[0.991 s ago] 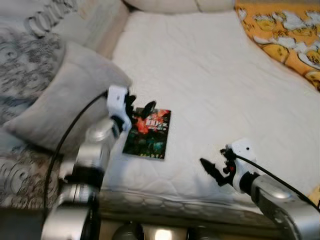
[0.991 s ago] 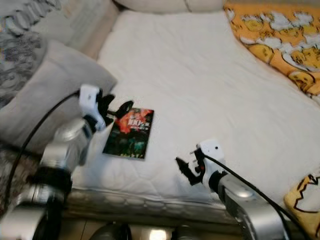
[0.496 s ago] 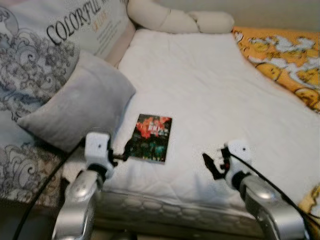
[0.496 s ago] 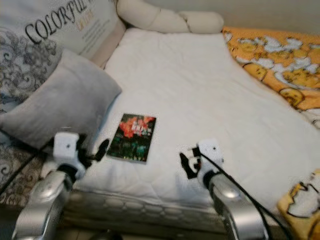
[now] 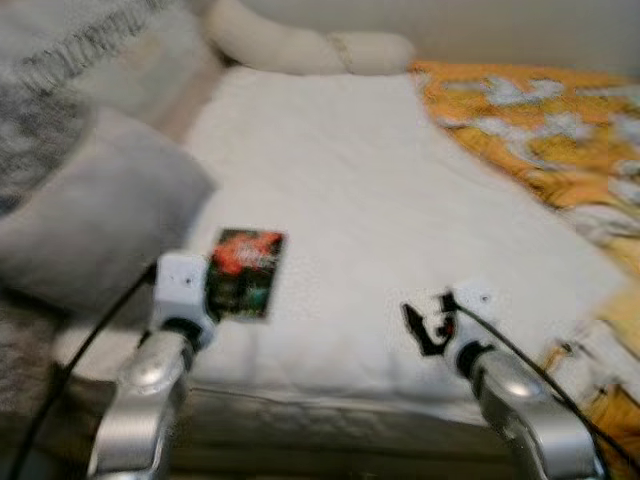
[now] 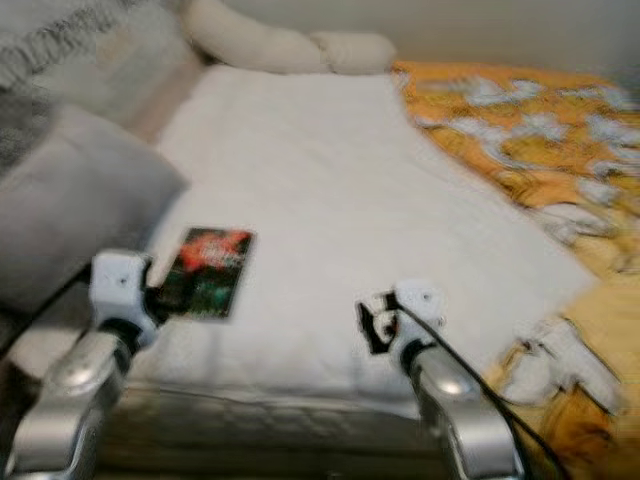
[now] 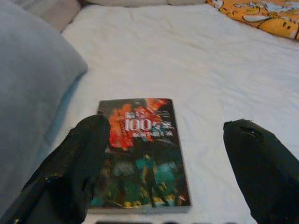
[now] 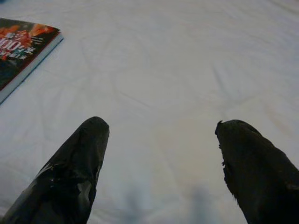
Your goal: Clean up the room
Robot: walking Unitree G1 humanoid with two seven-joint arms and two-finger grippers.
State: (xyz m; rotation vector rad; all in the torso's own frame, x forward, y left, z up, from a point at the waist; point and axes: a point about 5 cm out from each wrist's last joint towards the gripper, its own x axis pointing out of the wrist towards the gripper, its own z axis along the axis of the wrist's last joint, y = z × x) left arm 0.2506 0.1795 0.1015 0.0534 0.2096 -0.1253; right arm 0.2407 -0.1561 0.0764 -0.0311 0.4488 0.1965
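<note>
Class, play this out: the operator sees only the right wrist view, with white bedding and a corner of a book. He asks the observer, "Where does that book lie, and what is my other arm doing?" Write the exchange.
Observer: The book lies flat on the white mattress, near its front edge, beside a grey pillow.
Operator: And the left arm?
Observer: The left gripper is open, its fingers in the air above the book, not touching it.
Operator: Anything else on the bed?
Observer: An orange patterned blanket covers the bed's right side.
Operator: My own gripper?
Observer: The right gripper is open over bare mattress, right of the book.
</note>
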